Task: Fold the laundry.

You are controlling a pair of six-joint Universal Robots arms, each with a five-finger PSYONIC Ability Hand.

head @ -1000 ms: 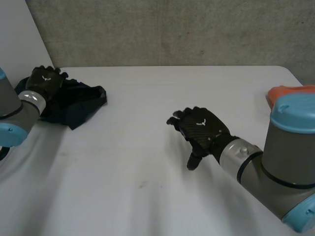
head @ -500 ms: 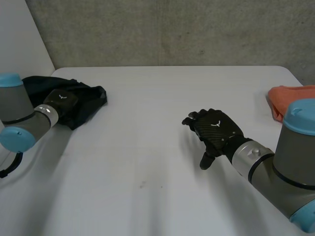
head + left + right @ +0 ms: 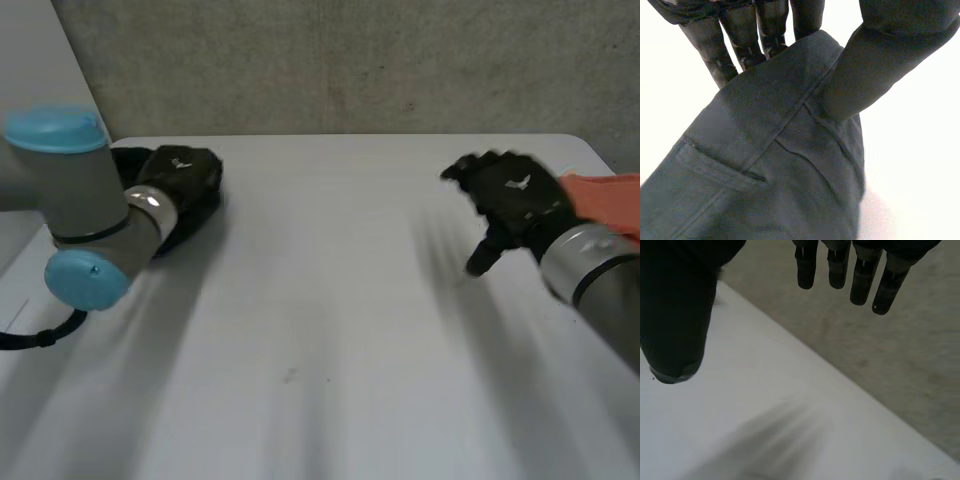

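A dark garment (image 3: 205,200) lies bunched at the table's far left. My left hand (image 3: 180,170) grips its edge above the table. In the left wrist view the garment (image 3: 765,165) shows a seam and a pocket slit, and my left hand (image 3: 865,75) pinches its folded edge between thumb and fingers (image 3: 740,35). My right hand (image 3: 510,195) hovers at the far right, open, fingers spread, holding nothing, just beside an orange cloth (image 3: 605,195). In the right wrist view that hand (image 3: 675,315) hangs over bare table with straight fingers (image 3: 840,265).
The white table (image 3: 330,300) stretches between the two hands. A grey concrete wall (image 3: 350,60) stands behind its far edge. The orange cloth lies at the table's right edge. My left arm's elbow (image 3: 85,275) hangs over the left side.
My left hand slid right across the dark garment and closed on its edge. My right hand swung from the table's middle to the far right, up beside the orange cloth.
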